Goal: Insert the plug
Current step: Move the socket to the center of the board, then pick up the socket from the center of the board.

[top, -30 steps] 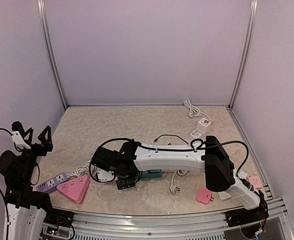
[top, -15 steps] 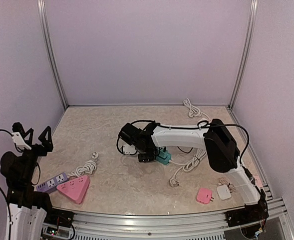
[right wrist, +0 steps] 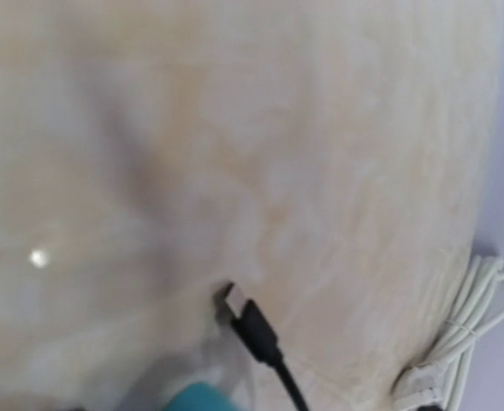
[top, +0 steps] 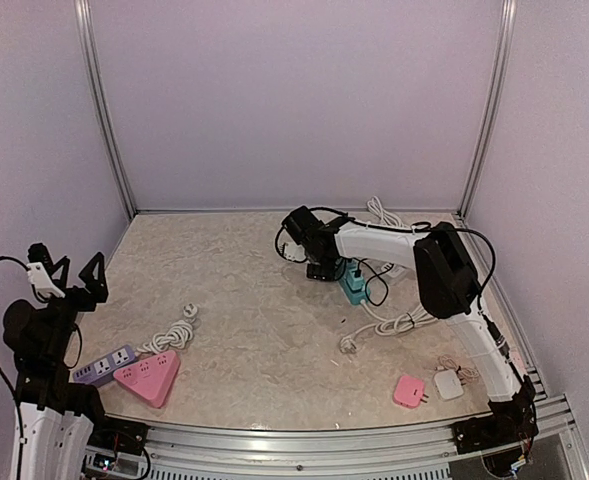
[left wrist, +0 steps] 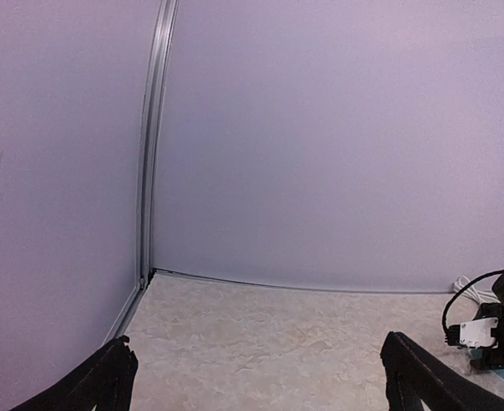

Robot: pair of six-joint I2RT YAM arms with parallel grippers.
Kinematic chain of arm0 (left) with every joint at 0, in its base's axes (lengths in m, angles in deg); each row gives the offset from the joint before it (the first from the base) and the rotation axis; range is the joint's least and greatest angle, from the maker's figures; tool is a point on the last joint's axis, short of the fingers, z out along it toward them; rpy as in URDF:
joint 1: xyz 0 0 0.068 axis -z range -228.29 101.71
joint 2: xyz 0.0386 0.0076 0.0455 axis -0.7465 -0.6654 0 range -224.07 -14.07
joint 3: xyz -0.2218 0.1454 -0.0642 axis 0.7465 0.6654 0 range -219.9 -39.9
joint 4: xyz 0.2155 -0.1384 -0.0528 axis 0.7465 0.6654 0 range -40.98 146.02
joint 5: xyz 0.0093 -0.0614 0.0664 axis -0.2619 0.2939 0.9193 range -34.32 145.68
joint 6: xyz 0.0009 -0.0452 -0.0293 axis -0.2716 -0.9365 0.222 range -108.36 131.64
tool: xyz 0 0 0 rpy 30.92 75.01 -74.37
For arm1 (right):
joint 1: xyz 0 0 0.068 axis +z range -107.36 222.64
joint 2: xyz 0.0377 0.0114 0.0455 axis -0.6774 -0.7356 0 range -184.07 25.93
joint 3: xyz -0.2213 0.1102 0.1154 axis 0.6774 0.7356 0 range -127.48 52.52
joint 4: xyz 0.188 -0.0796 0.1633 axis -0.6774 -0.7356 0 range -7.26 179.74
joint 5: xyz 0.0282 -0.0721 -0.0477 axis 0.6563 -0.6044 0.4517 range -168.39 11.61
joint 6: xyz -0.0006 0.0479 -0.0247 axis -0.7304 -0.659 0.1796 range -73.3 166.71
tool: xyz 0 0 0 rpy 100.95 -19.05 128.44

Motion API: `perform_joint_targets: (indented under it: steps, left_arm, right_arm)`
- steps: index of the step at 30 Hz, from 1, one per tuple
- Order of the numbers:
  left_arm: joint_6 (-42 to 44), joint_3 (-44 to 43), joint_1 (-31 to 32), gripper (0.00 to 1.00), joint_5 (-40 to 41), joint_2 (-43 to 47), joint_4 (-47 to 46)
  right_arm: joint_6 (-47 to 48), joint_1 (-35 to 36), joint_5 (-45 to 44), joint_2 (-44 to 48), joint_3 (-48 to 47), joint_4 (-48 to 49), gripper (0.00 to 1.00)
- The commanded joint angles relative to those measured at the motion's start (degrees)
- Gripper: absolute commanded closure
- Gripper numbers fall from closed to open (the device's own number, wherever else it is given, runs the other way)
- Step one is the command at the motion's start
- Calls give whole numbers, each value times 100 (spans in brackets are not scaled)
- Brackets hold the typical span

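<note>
My right gripper [top: 321, 268] reaches over the back right of the table, shut on a teal socket block [top: 352, 287]. A blurred teal corner of the block [right wrist: 198, 399] shows at the bottom of the right wrist view; my own fingers are out of that frame. Just past it lies a black USB plug [right wrist: 250, 318] on its black cord. The block's white cable trails forward to a white plug [top: 346, 345] lying on the table. My left gripper [top: 64, 275] is raised at the near left, open and empty [left wrist: 264, 385], facing the back wall.
A pink triangular power strip [top: 149, 378] and a purple strip [top: 104, 366] lie near left, beside a coiled white cord [top: 174, 330]. A pink adapter [top: 409, 390] and a white adapter [top: 448, 384] sit near right. A bundled white cable [right wrist: 457, 342] lies by the back wall.
My right arm has swung from the front middle to the back right, taking the teal socket block and its white cable along. The left arm has not moved.
</note>
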Motion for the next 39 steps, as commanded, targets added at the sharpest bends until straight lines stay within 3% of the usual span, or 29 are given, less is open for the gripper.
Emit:
perform_joint_targets:
  steps: [1, 10, 17, 23, 28, 32, 35, 39]
  left_arm:
    - [-46, 94, -57, 2, -148, -82, -125]
    - [-50, 113, -53, 2, -195, -11, -178]
    - [115, 7, -45, 3, 249, 194, 46]
    - [121, 13, -46, 3, -27, 247, -5]
    - [211, -37, -51, 4, -237, 174, -54]
    - [500, -562, -5, 5, -945, -385, 41]
    - [1708, -1683, 382, 4, -1604, -1414, 1232]
    - [3849, -3585, 1333, 2, -969, -3119, 4682]
  right_arm:
    - [-105, -8, 34, -229, -168, -116, 17]
    - [-676, 511, 717, 747, -267, -270, 5]
    - [-1780, 792, 2910, 2242, 44, -97, 1]
    - [-2786, 791, 4861, 3827, 1396, 750, 1]
    - [-3885, 790, 4750, 5005, 2801, 1291, 1]
    - [-4765, 792, 4553, 5771, 3937, 1641, 3]
    - [-5197, 789, 4569, 6203, 4580, 1897, 5]
    - [-5480, 848, 4490, 6523, 5058, 2039, 7]
